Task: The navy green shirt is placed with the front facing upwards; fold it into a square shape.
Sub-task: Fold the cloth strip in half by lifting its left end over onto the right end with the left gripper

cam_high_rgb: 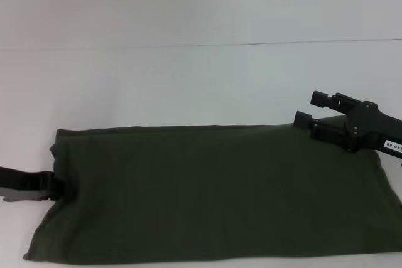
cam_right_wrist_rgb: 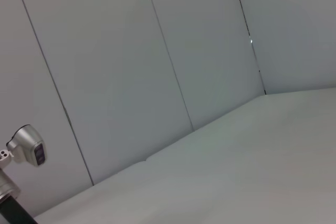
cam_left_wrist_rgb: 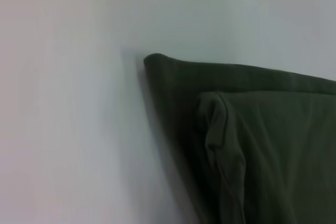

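The navy green shirt (cam_high_rgb: 213, 192) lies flat on the white table (cam_high_rgb: 188, 86) as a long wide rectangle, with plain green cloth facing up and no lettering showing. My left gripper (cam_high_rgb: 44, 186) is low at the shirt's left edge, touching the cloth where it bunches slightly. The left wrist view shows a shirt corner (cam_left_wrist_rgb: 157, 64) with a folded layer (cam_left_wrist_rgb: 220, 129) on top. My right gripper (cam_high_rgb: 312, 109) is open and empty, hovering well above the shirt's far right corner.
The table's far edge meets a pale wall (cam_high_rgb: 201, 4) behind. The right wrist view shows only wall panels (cam_right_wrist_rgb: 131, 77), bare table and a small silver-grey device (cam_right_wrist_rgb: 24, 148) on a post.
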Robot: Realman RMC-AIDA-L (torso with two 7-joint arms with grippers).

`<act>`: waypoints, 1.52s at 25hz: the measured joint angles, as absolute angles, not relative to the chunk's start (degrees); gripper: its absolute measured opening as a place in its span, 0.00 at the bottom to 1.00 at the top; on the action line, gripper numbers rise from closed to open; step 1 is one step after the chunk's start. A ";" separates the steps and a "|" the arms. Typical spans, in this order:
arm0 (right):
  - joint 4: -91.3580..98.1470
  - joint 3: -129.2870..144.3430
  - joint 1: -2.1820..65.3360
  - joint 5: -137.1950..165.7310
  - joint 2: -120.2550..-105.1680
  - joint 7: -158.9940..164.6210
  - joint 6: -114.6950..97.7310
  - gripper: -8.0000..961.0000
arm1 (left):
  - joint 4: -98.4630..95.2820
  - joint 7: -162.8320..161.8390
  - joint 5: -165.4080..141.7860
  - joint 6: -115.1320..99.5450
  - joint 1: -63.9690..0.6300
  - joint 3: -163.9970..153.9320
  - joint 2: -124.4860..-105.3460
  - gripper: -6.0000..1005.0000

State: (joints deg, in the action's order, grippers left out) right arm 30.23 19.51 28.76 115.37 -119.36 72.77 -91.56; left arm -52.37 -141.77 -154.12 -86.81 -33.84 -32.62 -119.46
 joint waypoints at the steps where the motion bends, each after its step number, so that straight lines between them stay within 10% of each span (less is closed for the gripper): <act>1: 30.23 19.51 28.76 115.30 -119.36 72.77 -91.58 0.87 | -52.42 -141.76 -154.11 -86.84 -33.84 -32.64 -119.45 0.45; 13: 30.23 19.49 28.65 114.69 -119.35 72.77 -91.68 0.87 | -53.58 -141.35 -153.61 -87.17 -33.82 -32.61 -119.69 0.04; 38: 27.80 24.31 31.66 114.48 -119.63 71.40 -88.93 0.87 | -58.34 -141.75 -153.97 -83.56 -34.22 -31.96 -118.86 0.03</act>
State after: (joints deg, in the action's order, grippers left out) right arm 27.80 24.32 31.66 114.48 -119.63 71.40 -88.93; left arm -58.34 -141.75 -153.97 -83.56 -34.22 -31.96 -118.86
